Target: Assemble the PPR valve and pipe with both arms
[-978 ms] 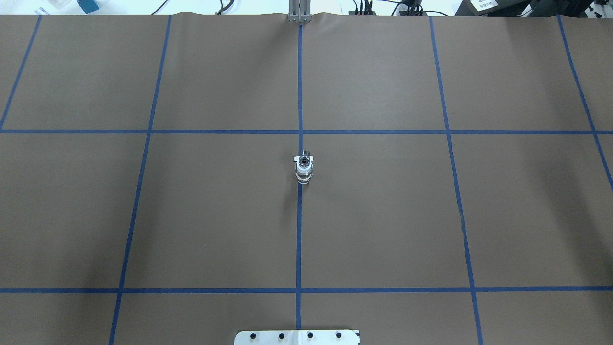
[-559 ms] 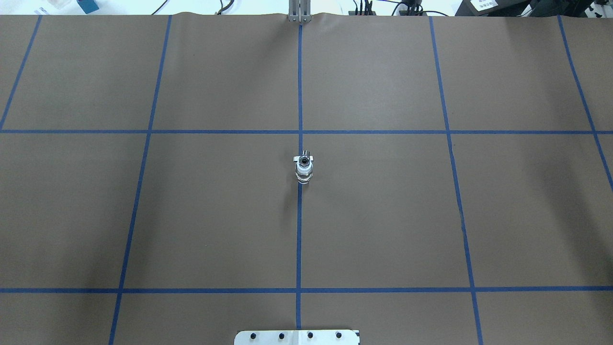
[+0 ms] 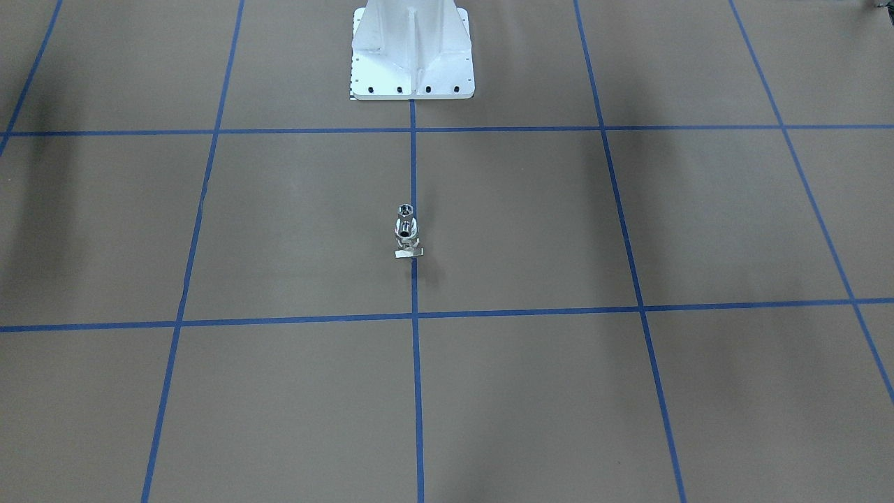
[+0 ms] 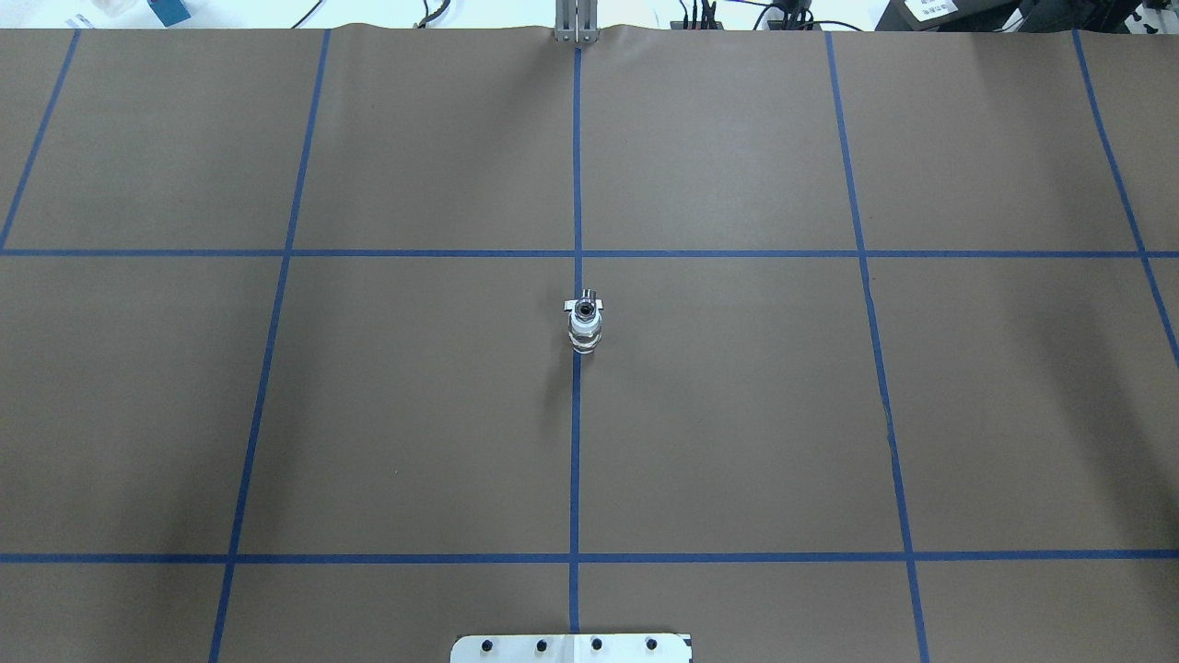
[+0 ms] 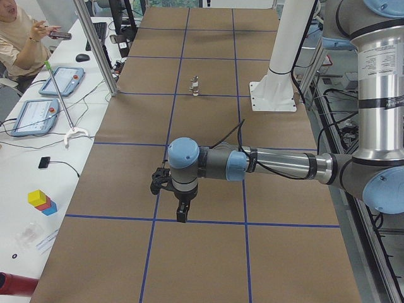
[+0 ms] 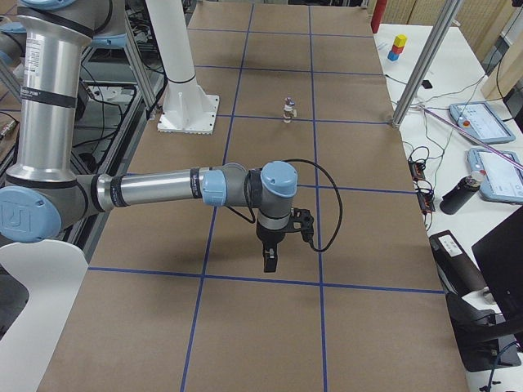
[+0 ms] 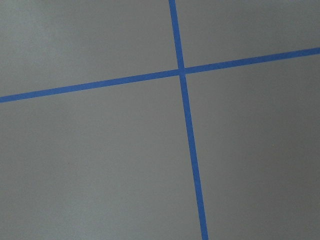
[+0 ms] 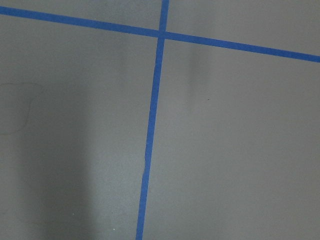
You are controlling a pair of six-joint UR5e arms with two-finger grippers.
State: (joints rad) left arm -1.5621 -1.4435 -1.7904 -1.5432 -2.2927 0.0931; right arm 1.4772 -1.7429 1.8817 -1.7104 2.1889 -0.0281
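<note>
- The PPR valve (image 4: pixel 584 320), a shiny chrome metal body, sits before the white pedestal (image 3: pixel 412 56) on a blue tape line (image 4: pixel 576 442).
- The pipe (image 3: pixel 405 209), shiny chrome with a hex nut, touches it in line.
- The table (image 4: pixel 737 414) is covered in matte brown paper.
- The left gripper (image 5: pixel 181 211) and right gripper (image 6: pixel 270 260) hang well apart from the pedestal; both are empty, but I cannot tell whether they are open or closed.

Valve (image 4: pixel 584 318) w/ pipe (image 4: pixel 584 343) mid-table, open mat (image 4: pixel 737 414) all round; white pedestal (image 3: pixel 412 49) stands robot-side, well apart
</note>
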